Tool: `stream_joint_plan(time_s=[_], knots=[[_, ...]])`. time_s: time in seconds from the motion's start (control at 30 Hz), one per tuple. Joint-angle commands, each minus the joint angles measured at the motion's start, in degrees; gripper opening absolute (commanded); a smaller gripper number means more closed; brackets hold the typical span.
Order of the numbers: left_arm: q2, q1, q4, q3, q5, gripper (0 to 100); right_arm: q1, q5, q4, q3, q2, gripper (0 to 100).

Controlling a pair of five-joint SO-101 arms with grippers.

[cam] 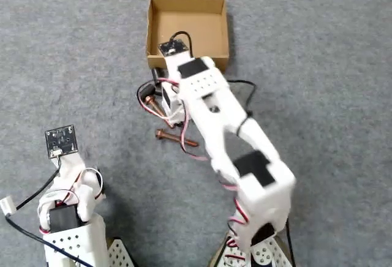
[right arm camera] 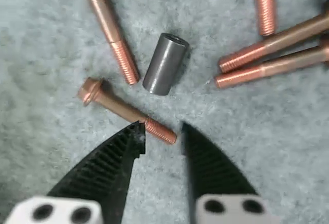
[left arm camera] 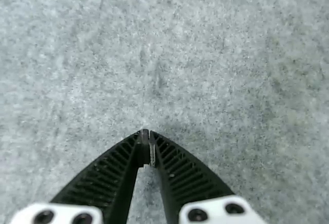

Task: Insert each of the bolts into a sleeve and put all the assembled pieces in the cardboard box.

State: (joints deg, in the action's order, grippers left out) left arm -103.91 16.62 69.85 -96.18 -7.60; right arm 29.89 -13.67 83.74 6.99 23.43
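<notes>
Several copper bolts lie scattered on the grey felt, one of them [right arm camera: 126,110] with its threaded end between the tips of my right gripper [right arm camera: 160,132], which is open and holds nothing. A dark grey sleeve [right arm camera: 165,62] lies on its side just beyond that bolt. Another bolt [right arm camera: 107,26] lies beside the sleeve, and two more [right arm camera: 272,54] sit close together. In the high view the right arm [cam: 208,95] hangs over the bolts, with two bolts [cam: 174,136] showing beside it. The cardboard box [cam: 187,27] stands open behind them. My left gripper [left arm camera: 146,134] is shut over bare felt.
The left arm [cam: 67,175] sits at the near left of the table, far from the bolts. Black and red cables [cam: 150,95] loop off the right arm near the bolts. Grey felt [cam: 318,65] spreads wide on both sides of the box.
</notes>
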Motion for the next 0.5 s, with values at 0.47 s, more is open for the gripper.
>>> stream_joint_plan(time_s=[0.47], knots=[[-0.48, 0.7, -0.97, -0.62, 0.0, 2, 0.31, -1.14, 17.49, 53.05, 36.09, 18.1]])
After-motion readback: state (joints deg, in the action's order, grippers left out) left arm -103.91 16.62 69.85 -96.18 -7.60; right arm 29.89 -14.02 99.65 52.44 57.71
